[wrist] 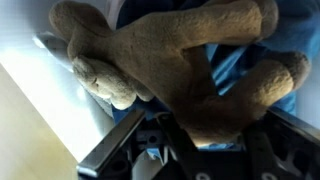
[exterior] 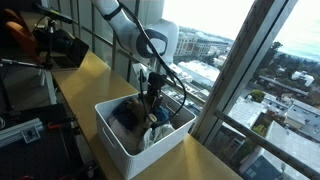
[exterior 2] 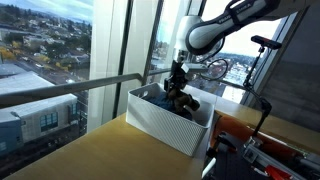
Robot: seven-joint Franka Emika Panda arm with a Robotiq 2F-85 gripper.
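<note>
Plush toy [wrist: 170, 55] against the gripper [exterior: 152, 97] in a white bin [exterior: 120, 148]

The brown toy fills the wrist view from 9 to 3 o'clock, its body sinking toward the gripper at 6 o'clock. The jaws pinch it. It looks soft, light and squashy, probably best taken across the torso.

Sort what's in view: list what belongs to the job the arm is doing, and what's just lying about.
In the job:
white bin
gripper, down inside the bin, gripping the toy
brown plush toy, right up against the gripper

Lying about:
blue cloth, under the toy
wooden counter
dark gear at the counter's far end
</note>
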